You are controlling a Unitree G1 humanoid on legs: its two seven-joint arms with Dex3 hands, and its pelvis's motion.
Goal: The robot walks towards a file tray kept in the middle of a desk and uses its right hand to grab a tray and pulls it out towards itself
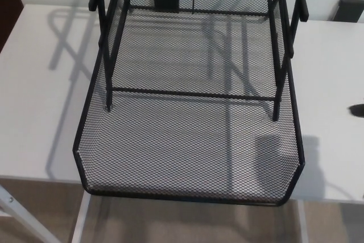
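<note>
Head view: black wire-mesh tray [187,140] juts over the white desk [40,83] edge, pulled out; a dark tip [357,109], perhaps the right hand's, sits far right, grip untellable.

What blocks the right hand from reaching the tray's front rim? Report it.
Likely nothing: the mesh tray's front rim juts past the white desk edge, bare and unobstructed. The right hand barely shows at the picture's right edge.
</note>
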